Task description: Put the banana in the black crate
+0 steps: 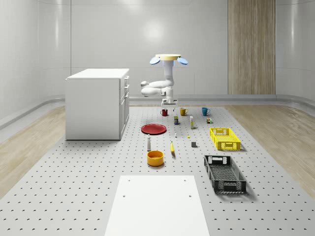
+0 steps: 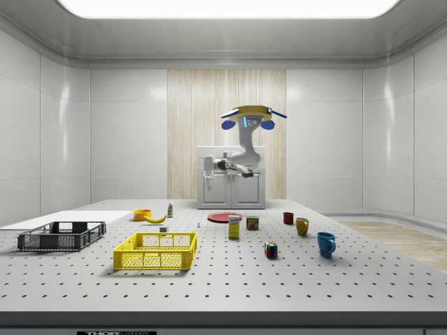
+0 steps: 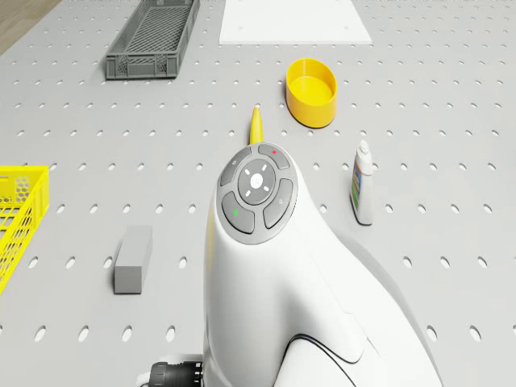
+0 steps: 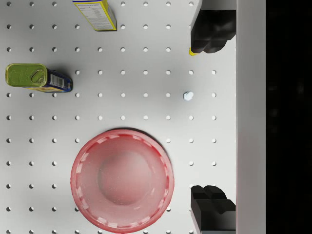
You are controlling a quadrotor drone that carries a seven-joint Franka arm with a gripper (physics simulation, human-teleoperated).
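The yellow banana lies on the perforated grey floor between an orange bowl and a grey block; the side view has the banana near the bowl, and in the drone view my arm hides all but the banana's tip. The black crate stands empty, nearer the whole-scene view's front right. My drone hovers high above the floor, beyond the red plate. The gripper hangs open and empty, pointing down beside the red plate, well away from the banana.
A white cabinet stands at the whole-scene view's left. A yellow crate, orange bowl, bottle, grey block, three mugs, a can and a box dot the floor. A white sheet lies in front.
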